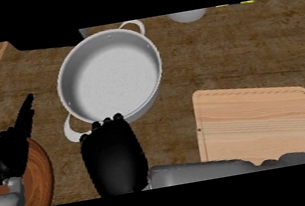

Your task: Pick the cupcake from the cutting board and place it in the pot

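Right hand [112,155] at pot [110,76] rim, grip can't tell (cupcake unseen, likely under palm); carry step, next release over pot.

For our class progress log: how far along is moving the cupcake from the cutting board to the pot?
Done: the cutting board is bare, so the cupcake seems lifted. In hand: the right robot hand is at the near rim of the pot; no cupcake shows, perhaps hidden beneath it. Still to do: the pot's inside is empty, so placing remains.
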